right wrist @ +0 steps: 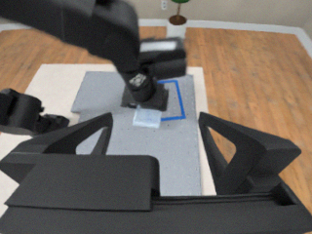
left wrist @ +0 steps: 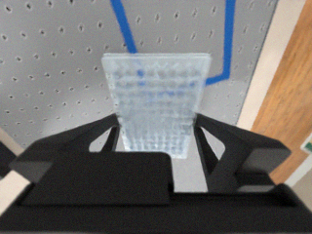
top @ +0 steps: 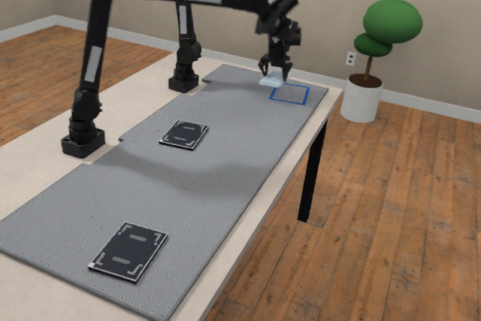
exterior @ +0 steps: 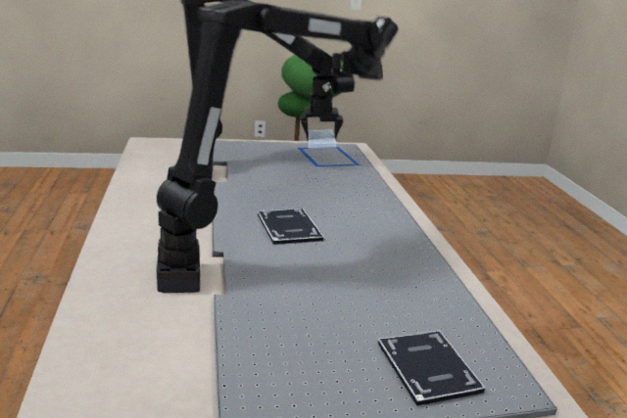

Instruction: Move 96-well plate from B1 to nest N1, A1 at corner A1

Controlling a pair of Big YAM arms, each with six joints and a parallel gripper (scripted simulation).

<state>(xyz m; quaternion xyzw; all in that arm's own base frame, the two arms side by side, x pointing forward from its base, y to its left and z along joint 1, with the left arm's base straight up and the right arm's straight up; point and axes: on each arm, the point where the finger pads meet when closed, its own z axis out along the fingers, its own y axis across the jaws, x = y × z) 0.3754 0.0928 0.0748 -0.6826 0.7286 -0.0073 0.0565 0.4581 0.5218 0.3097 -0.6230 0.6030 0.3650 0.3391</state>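
The pale translucent 96-well plate hangs above the bench beside the blue outline. It looks tilted; its rim print is not legible. My left gripper is shut on its two sides. My right gripper is open and empty, high up; its fingers are not clear in the top and exterior views. A dark nest lies at the near end, with pale marks at its corners.
A second dark nest lies mid-board. Both nests hold nothing. The right arm reaches over the board towards the left arm, and their wrists look close in the top and exterior views. The perforated board ends near the table's edge.
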